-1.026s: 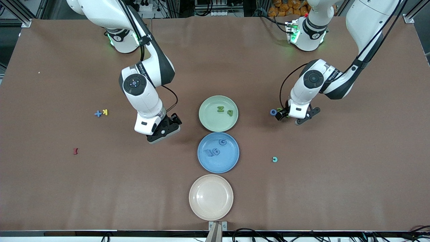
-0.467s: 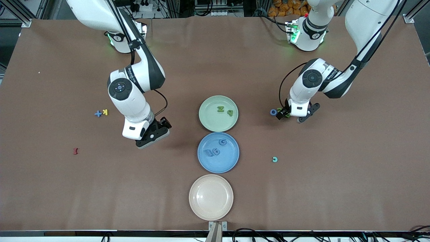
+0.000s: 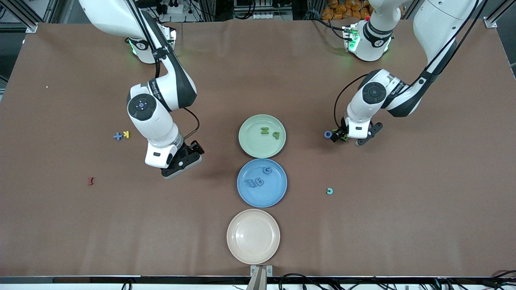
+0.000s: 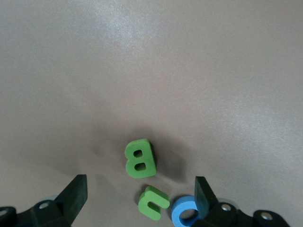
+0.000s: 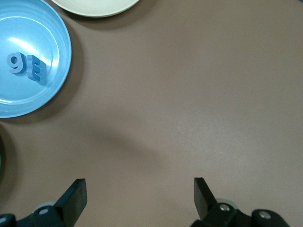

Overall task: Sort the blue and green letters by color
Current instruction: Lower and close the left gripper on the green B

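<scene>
Centre column of the frame, three plates on the table (image 3: 60,225), one below the other.
- Upper: green plate (image 3: 246,141), carrying a green Z (image 3: 265,130) and a green q-shaped piece (image 3: 276,135), side by side and apart.
- Middle: blue plate (image 3: 275,194), carrying a blue G (image 3: 267,170) and, lower in the frame, a blue 6 (image 3: 259,181) touching a blue 3-shaped piece (image 3: 252,183).
- Lowest: beige plate (image 3: 253,236).

Left hand (image 3: 341,137): mid-height in the frame, toward the left arm's end of the table, down low at a small cluster of letters.
- Left wrist view: hand (image 4: 139,182) spread wide, gripping nothing.
- A green B (image 4: 139,158) lies flat on the table in line with the gap between the fingers.
- Closer to the hand lie a green n-shaped piece (image 4: 153,203) and a blue ring (image 4: 187,216), just beside each other.
- In the front view the blue ring sits just beside the hand, on the side toward the plates. Only a sliver of green shows under the hand.

Right hand (image 3: 181,163): mid-height, over bare table between the plates and the right arm's end.
- Right wrist view: hand (image 5: 139,182) spread wide, nothing between the fingers.

Loose pieces:
- A blue plus (image 3: 117,136) touches a yellow K (image 3: 126,134) toward the right arm's end.
- A dark red piece (image 3: 91,181) lies lower in the frame than those two.
- A teal curved piece (image 3: 330,191) lies alone, lower than the left hand's cluster.
</scene>
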You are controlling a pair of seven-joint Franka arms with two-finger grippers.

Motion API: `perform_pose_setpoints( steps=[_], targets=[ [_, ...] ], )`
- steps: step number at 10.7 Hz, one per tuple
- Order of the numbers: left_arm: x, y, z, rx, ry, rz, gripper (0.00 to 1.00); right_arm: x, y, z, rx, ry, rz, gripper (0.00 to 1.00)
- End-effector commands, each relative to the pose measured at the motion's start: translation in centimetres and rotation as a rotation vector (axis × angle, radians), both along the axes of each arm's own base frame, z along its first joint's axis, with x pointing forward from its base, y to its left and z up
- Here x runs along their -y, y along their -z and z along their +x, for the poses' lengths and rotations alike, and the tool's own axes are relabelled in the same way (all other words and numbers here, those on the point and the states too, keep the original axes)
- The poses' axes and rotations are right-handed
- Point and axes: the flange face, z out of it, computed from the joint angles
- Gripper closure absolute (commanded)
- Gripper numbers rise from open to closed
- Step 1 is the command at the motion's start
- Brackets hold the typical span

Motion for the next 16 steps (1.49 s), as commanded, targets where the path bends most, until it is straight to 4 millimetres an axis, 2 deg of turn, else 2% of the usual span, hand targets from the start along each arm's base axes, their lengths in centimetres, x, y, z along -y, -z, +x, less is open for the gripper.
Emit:
perform_pose_setpoints(
  steps=[1, 5, 11, 12, 13, 16],
  targets=[
    [-0.1, 0.3, -0.1, 0.018, -0.004, -0.006, 0.00, 0.4, -1.0, -0.5, 0.005, -0.016, 0.001, 0.00],
    [-0.8, 0.5, 0.4, 0.042, -0.090, 0.004, 0.00, 0.3, -1.4, -0.4, -0.005, -0.017, -0.002, 0.00],
    [-0.5, 1.1, 0.5, 0.053, -0.080, 0.009, 0.00, 0.3, -1.7, -0.3, -0.007, -0.017, -0.002, 0.00],
    [-0.5, 1.2, 0.5, 0.059, -0.063, 0.015, 0.66, 0.3, -1.7, -0.3, -0.011, -0.016, -0.003, 0.00],
    [-0.9, 1.6, 0.5, 0.053, -0.063, 0.018, 1.00, 0.7, -1.9, -0.1, -0.008, -0.017, -0.004, 0.00],
    [-0.7, 1.6, 0.6, 0.064, -0.040, 0.023, 1.00, 1.3, -2.2, 0.4, -0.014, -0.034, -0.011, 0.00]
  ],
)
